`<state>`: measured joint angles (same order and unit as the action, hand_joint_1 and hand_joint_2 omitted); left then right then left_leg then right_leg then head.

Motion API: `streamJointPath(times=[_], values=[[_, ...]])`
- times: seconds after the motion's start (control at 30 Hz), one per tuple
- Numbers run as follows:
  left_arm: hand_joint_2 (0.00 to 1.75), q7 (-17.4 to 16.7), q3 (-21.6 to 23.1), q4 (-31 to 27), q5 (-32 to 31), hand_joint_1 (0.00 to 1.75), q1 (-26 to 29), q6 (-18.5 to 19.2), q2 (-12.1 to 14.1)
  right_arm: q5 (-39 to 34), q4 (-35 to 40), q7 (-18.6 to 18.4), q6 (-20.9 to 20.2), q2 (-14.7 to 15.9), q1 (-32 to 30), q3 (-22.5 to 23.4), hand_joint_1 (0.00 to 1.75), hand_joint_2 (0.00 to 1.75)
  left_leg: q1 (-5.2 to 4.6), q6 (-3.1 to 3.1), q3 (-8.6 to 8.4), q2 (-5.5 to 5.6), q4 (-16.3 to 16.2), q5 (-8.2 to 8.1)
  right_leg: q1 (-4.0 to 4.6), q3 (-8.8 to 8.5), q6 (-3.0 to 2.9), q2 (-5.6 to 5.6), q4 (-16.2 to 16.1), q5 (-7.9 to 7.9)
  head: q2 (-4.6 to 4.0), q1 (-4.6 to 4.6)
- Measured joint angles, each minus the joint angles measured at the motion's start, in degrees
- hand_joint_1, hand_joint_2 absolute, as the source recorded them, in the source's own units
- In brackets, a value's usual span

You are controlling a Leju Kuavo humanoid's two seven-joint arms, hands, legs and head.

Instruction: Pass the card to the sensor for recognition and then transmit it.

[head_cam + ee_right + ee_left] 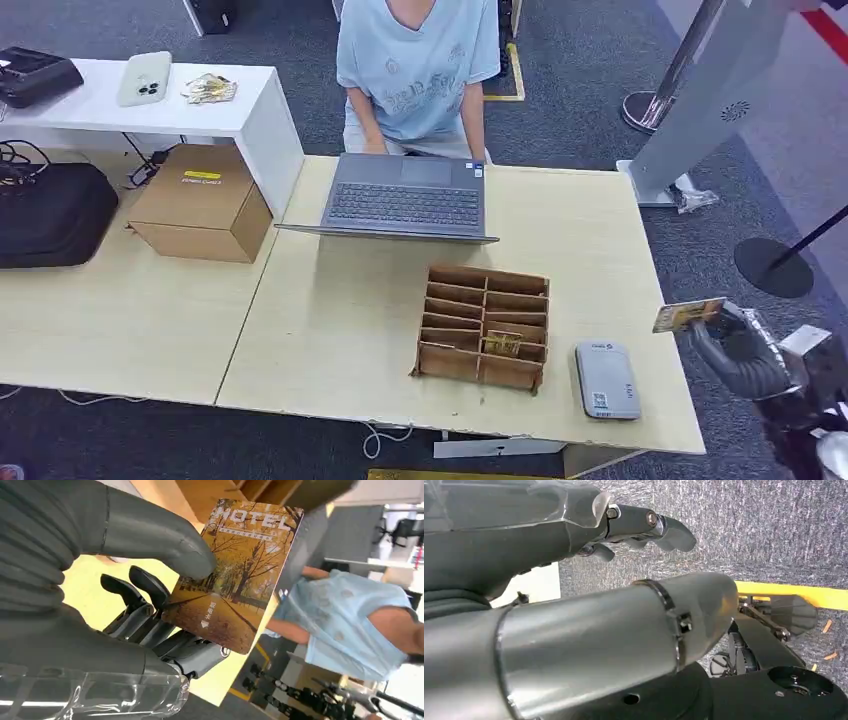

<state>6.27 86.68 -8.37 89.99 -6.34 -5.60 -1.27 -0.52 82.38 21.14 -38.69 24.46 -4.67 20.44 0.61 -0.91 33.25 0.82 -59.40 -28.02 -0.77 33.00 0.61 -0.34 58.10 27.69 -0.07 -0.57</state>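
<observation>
My right hand [742, 352] hovers just off the table's right edge and pinches a hotel card [687, 315] between thumb and fingers. In the right wrist view the card [235, 572] shows an autumn tree photo with the word HOTEL, my thumb [160, 542] pressing on its face. The grey card sensor [606, 379] lies flat near the table's front right corner, left of and slightly nearer than the card. A brown cardboard slot organizer [484, 326] stands left of the sensor, another card [502, 344] in one slot. My left hand [634, 527] hangs over grey carpet, fingers apart, holding nothing.
A person in a light blue shirt [418, 65] sits behind an open laptop [405, 198] at the table's far edge. A cardboard box [201, 202] and black bag [52, 212] sit at the left. A white kiosk [700, 100] and stanchion base [772, 265] stand to the right.
</observation>
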Motion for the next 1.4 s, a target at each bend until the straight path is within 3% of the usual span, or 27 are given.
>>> streamJointPath(times=[0.27, 0.77, 1.4], values=[[0.0, 0.0, 0.0, 0.0, -0.15, 0.0, 0.0, 0.24, 0.2, 8.39, 4.17, -2.67, -2.23, -0.96, -5.06, 1.77, 1.75, 1.75, 0.0, 0.01, 0.0, -0.01, 0.01, -0.02, 0.0, 0.01, 0.0, 0.0, 0.0, 0.01, 0.0, 0.02], [0.0, -0.24, 0.0, 0.0, 0.0, 0.0, -0.05, 0.26, 0.2, 25.27, 3.71, -13.4, 7.98, -7.15, -5.73, 0.41, 1.75, 1.75, 0.0, 0.01, -0.02, -0.12, 0.02, -0.01, 0.0, -0.01, -0.01, 0.1, 0.02, 0.0, 0.0, 0.02], [0.0, -0.87, 0.0, 0.0, 0.0, 0.0, -0.05, 0.42, 0.24, 25.72, -1.99, -15.39, 9.86, -6.93, -2.14, -2.67, 1.75, 1.75, 0.01, 0.01, -0.02, -0.11, 0.02, -0.01, 0.01, -0.01, -0.01, 0.09, 0.02, 0.0, 0.0, 0.0]])
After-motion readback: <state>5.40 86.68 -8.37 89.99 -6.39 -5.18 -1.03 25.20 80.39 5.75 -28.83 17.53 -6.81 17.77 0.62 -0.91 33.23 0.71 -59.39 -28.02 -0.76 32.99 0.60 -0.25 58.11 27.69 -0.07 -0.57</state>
